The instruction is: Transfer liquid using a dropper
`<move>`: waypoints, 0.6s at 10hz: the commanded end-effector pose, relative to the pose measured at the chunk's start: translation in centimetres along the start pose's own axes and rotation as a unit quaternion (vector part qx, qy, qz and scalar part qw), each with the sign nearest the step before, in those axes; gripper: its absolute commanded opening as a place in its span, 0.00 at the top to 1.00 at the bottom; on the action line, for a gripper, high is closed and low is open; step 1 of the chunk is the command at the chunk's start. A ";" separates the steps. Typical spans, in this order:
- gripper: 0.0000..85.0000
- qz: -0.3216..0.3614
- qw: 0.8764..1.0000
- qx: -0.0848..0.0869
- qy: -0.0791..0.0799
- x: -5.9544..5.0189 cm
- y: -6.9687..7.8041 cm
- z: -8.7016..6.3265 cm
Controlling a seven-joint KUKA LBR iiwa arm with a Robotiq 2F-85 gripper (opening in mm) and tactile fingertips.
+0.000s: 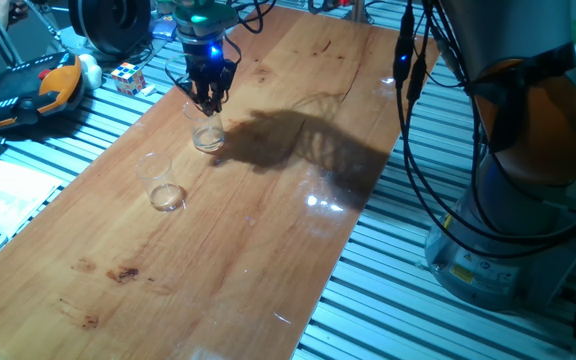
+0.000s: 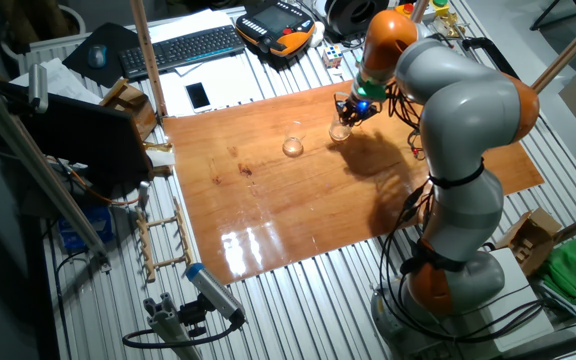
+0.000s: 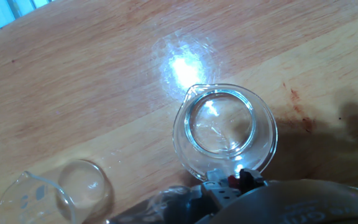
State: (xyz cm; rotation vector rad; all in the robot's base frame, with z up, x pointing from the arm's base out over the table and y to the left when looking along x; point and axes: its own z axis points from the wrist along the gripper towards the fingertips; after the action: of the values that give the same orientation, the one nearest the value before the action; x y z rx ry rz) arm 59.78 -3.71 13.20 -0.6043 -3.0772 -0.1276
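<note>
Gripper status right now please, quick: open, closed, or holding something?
Gripper: directly over the near cup; whether the jaws are open, shut, or holding the dropper cannot be told from any view.

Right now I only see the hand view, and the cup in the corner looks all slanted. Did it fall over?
Observer: No. In one fixed view the corner cup stands upright on the wooden board, apart from the near cup.
Operator: Where is my hand compared to the near cup?
Observer: The hand hangs right over it, with the tips at about rim height. I cannot tell whether they dip inside.
Operator: Is there anything fun nearby?
Observer: A coloured puzzle cube sits off the board, on the slatted metal table past the hand.
</note>
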 end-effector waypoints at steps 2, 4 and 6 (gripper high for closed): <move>0.79 0.000 1.000 0.003 0.000 0.1 -0.1 -0.4; 0.79 0.000 1.000 0.004 0.000 0.1 -0.1 -0.8; 0.79 0.000 1.000 0.009 -0.002 0.2 -0.1 -1.4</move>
State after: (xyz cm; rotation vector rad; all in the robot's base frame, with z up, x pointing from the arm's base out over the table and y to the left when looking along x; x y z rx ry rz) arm 59.48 -3.89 14.73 -0.6045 -3.0792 -0.0943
